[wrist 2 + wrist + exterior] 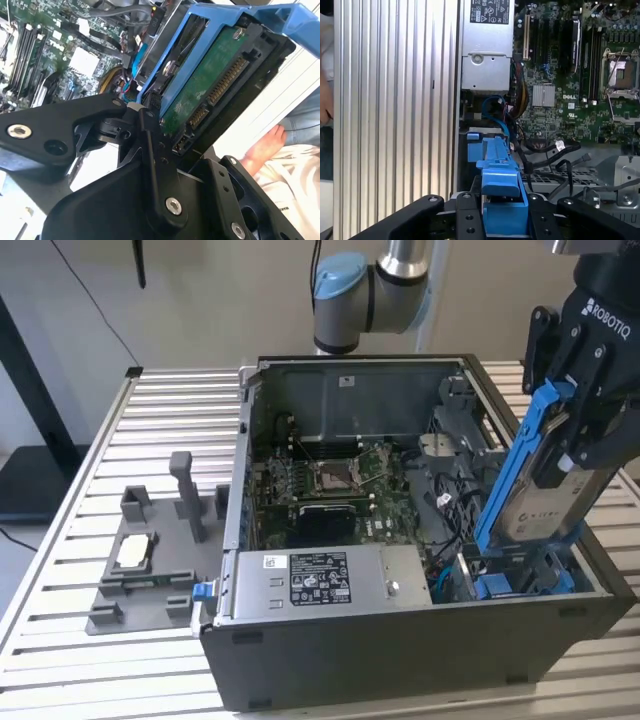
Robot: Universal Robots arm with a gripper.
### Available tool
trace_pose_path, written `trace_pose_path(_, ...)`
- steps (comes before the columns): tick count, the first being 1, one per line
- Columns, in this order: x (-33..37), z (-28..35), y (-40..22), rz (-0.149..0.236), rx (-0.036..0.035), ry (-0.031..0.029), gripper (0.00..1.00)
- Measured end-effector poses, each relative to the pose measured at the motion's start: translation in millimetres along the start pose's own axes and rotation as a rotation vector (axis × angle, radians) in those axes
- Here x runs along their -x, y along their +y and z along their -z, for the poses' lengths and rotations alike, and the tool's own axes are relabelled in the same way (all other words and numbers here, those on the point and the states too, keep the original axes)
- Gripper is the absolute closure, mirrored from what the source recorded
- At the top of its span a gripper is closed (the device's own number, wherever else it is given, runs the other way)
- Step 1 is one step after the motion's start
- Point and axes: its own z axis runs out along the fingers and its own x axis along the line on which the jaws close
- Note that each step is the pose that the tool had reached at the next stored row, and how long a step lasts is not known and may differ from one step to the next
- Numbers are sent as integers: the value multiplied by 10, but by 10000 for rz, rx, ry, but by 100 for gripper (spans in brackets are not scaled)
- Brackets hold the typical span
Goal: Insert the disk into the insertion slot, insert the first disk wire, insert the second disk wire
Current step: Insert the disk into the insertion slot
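Black fingers (151, 145) are clenched on the disk (522, 502), a flat silver-grey rect. hard drive in a bright blue plastic carrier. Gripper (562, 428) sits upper right in ext. view. Disk is tilted, lower end just above the insertion slot (505, 585), a dark grey metal cage w/ blue tabs, lower right, not yet seated.
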Motion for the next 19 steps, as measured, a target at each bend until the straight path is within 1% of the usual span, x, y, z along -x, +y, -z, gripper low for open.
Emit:
trace_pose_path(13, 1, -237, 0, 26, 0, 1, 67)
trace_pose_path(19, 3, -335, -3, 26, -3, 3, 67)
